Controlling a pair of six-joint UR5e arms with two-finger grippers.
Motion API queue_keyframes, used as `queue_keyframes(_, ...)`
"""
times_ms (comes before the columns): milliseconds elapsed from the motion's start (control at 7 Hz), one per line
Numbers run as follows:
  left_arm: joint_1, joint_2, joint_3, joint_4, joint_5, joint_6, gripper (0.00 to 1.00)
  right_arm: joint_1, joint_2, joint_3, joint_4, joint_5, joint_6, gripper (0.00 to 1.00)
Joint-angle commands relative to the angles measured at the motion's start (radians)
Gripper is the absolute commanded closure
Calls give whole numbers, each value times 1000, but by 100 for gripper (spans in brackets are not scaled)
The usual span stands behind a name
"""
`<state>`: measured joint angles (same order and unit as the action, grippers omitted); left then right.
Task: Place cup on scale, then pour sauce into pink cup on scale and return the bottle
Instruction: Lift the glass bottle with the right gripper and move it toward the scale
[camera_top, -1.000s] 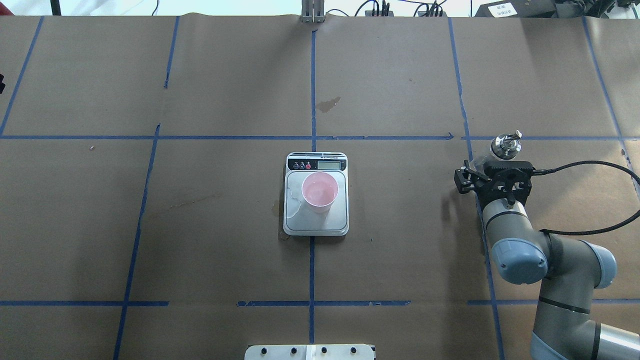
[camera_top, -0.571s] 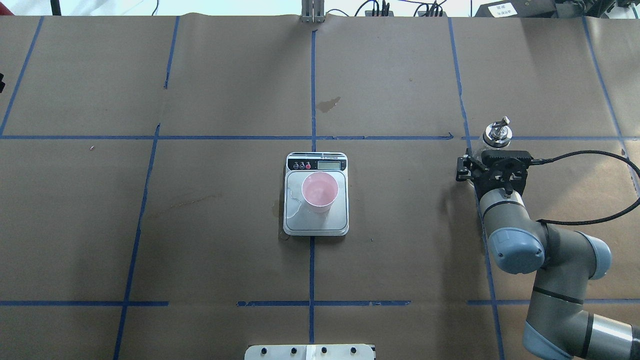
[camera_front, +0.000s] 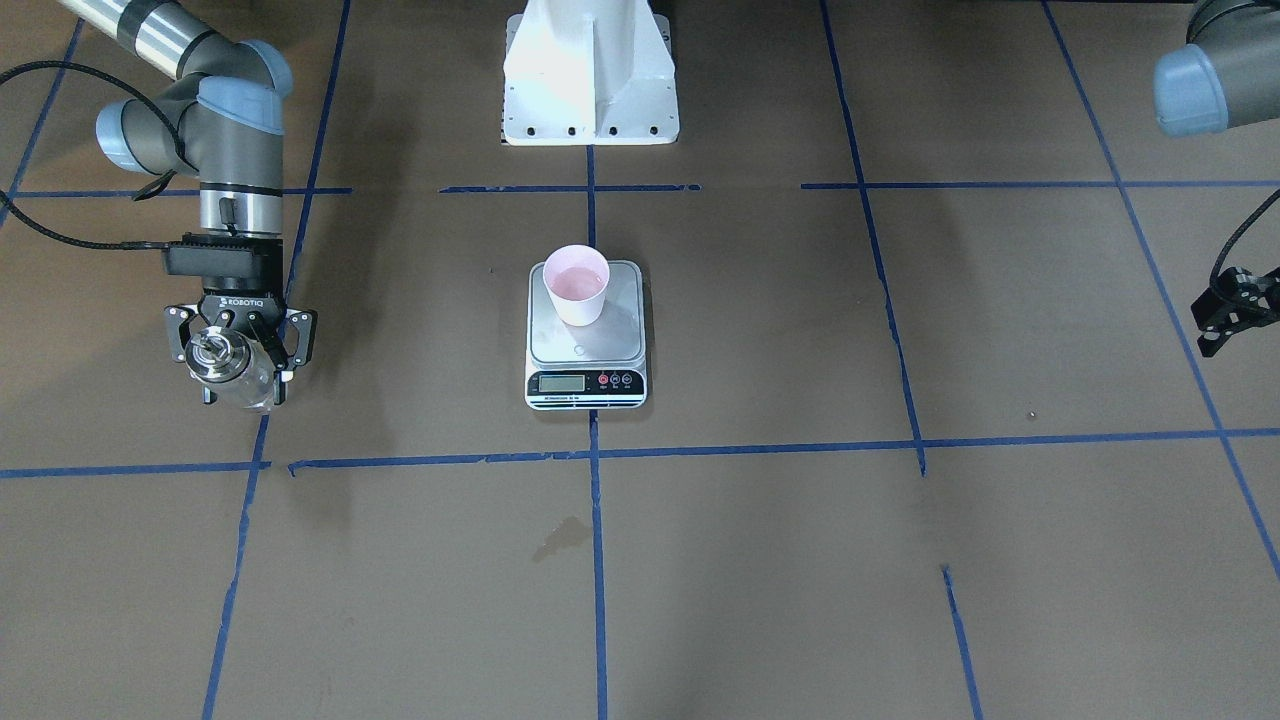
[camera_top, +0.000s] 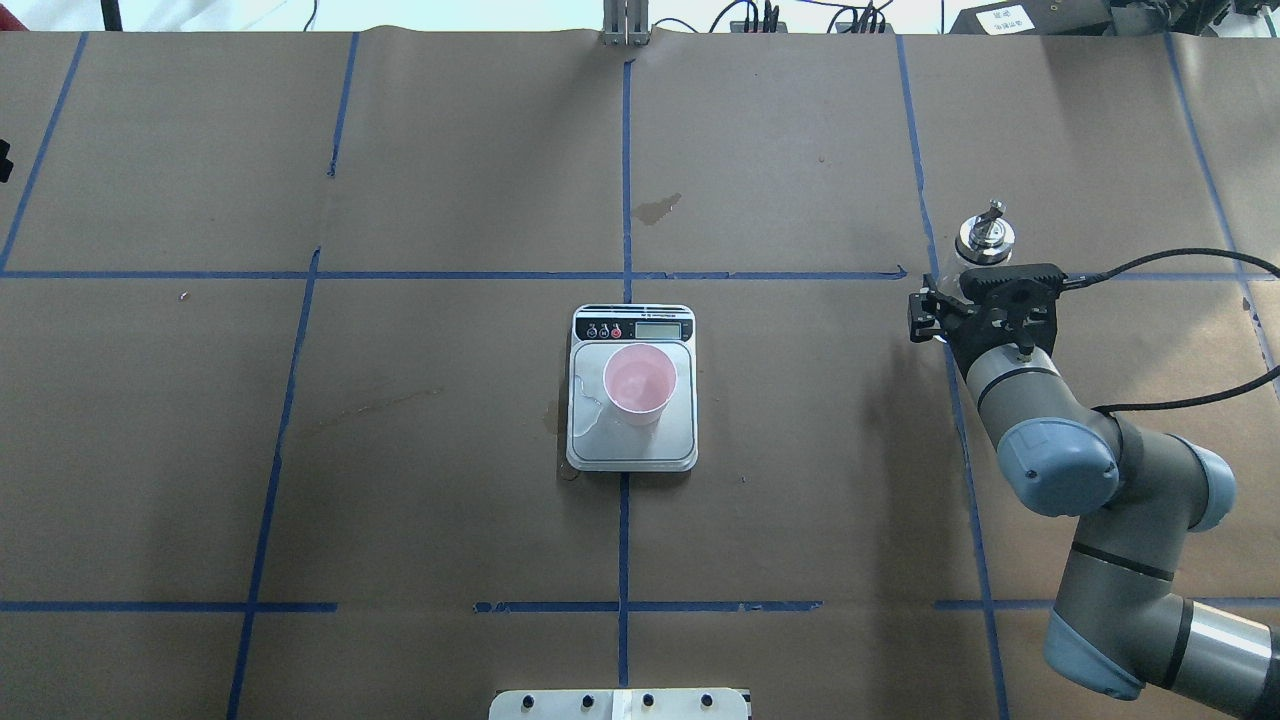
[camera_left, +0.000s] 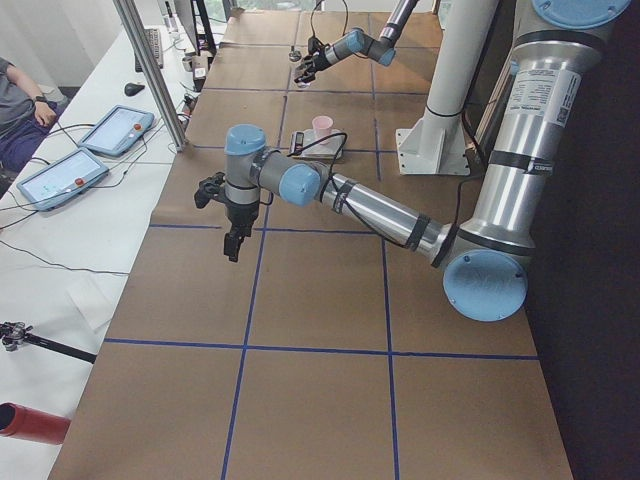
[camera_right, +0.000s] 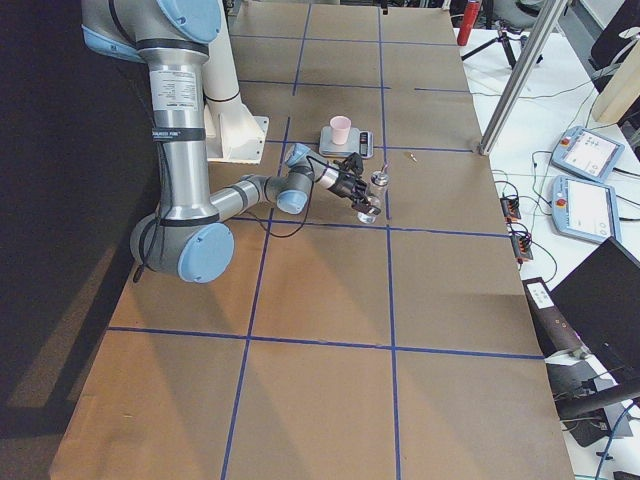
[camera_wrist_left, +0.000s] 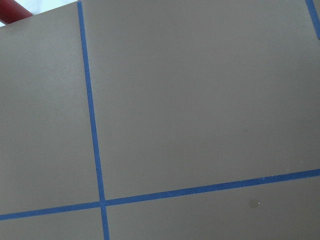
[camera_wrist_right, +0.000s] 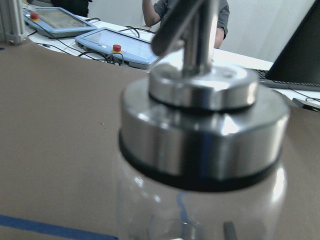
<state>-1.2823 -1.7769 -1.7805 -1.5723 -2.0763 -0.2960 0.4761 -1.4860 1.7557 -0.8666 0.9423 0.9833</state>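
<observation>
The pink cup stands upright on the scale at the table's middle, toward the display end of the steel plate; it also shows in the front view. My right gripper is shut on the glass bottle far to the right of the scale, its metal spout pointing up. In the front view the fingers clasp the bottle just above the paper. The bottle's collar fills the right wrist view. My left gripper hangs open and empty, far off on the other side.
A wet smear lies on the scale's plate. The robot's white base stands behind the scale. A dark stain marks the brown paper. The right arm's black cable loops beside the bottle. Tablets lie on a side table.
My right gripper has carried the bottle farther from the robot, away from the near edge, and the bottle now is held higher. The cup and the scale have not moved.
</observation>
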Motion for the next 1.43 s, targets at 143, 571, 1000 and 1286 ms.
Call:
queue_keyframes(143, -2, 4, -7, -2, -1, 11, 0, 24, 198, 57, -142, 18, -219, 100)
queue_keyframes(571, -5, 4, -7, -2, -4, 11, 0, 3, 201, 65, -176, -126, -699, 100)
queue_keyframes(1000, -6, 2, -7, 0, -4, 11, 0, -92, 173, 74, -218, -350, -1063, 100)
queue_keyframes(1286, -9, 4, -7, 3, -2, 11, 0, -181, 173, 64, -224, -481, -1078, 100)
